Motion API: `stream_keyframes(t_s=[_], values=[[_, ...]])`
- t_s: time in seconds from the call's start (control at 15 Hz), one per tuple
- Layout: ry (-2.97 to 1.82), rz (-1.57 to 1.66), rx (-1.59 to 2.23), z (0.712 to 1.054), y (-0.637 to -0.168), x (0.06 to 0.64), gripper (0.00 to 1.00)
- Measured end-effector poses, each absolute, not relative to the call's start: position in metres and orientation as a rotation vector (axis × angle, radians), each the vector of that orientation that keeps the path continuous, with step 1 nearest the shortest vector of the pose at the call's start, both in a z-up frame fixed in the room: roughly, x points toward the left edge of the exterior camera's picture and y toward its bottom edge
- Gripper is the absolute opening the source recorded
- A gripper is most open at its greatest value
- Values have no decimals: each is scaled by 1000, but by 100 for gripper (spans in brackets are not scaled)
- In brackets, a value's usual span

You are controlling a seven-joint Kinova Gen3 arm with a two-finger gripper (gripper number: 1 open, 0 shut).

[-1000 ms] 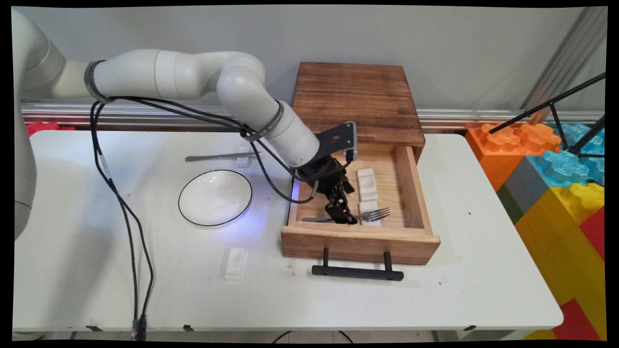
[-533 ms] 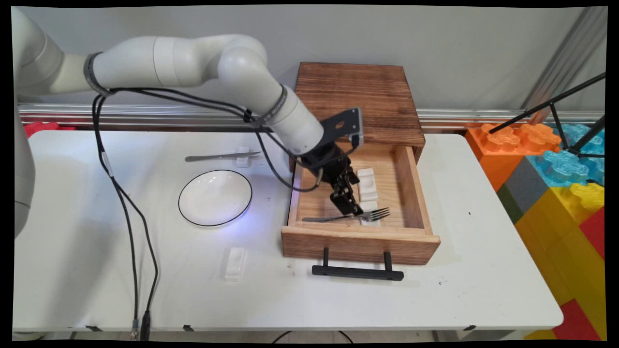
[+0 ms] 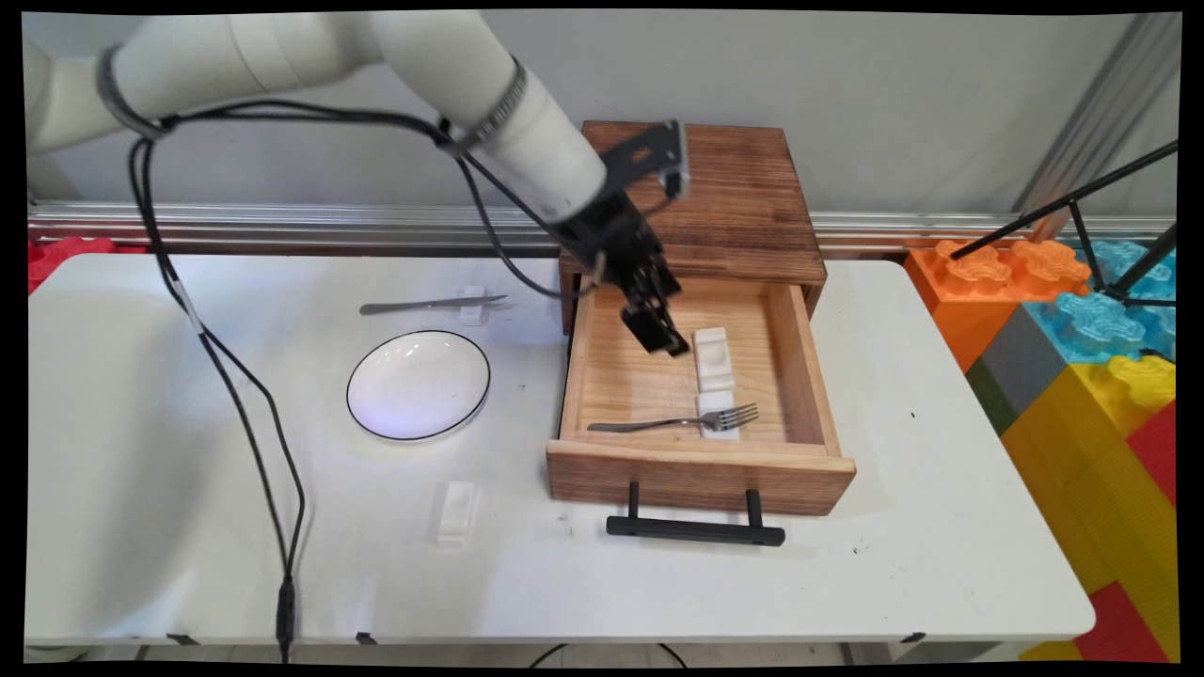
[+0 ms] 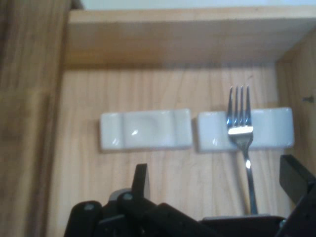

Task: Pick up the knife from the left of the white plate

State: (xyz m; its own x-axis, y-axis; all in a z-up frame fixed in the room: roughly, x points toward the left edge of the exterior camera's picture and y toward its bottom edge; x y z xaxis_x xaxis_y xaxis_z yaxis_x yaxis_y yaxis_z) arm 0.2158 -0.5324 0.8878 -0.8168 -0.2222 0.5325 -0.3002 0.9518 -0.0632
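- The white table (image 3: pixel 658 583) carries everything here; a wooden cabinet (image 3: pixel 696 188) stands at its far edge, against the wall.
- The cabinet's drawer (image 3: pixel 701 475) is pulled out toward the near side, with its black handle (image 3: pixel 696 529) in front. In it are a fork and two white rests, nothing else that shows.
- The gripper (image 3: pixel 663 338) hangs above the drawer's rear half, clear of its floor. In the hand view the gripper (image 4: pixel 217 168) is empty, and its fingers (image 4: pixel 141 180) stand wide apart.
- A white plate (image 3: pixel 419 384) with a dark rim sits on the table left of the drawer, well apart from the gripper, with nothing in it.
- The fork (image 3: pixel 673 422) lies below the fingers and toward the drawer's front wall. Its long axis runs along that wall, handle to the picture's left, tines to the right.
- In the hand view the fork (image 4: pixel 240 123) runs up the picture, nearer the finger at the picture's right.
- A knife (image 3: pixel 423 305) lies on the table beyond the plate, one end propped on a small white rest.
- The front rest (image 3: pixel 720 414) bears the fork's tines. The rear rest (image 3: pixel 712 357) is bare and just beside the fingertips. A further rest (image 3: pixel 456 512) lies on the table nearer than the plate.
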Motion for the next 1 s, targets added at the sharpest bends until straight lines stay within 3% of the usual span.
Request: stream_keyframes(t_s=[0.47,1.0], values=[[-2623,254,429,940,-526,303,100],[-2654,302,483,944,-529,423,100]])
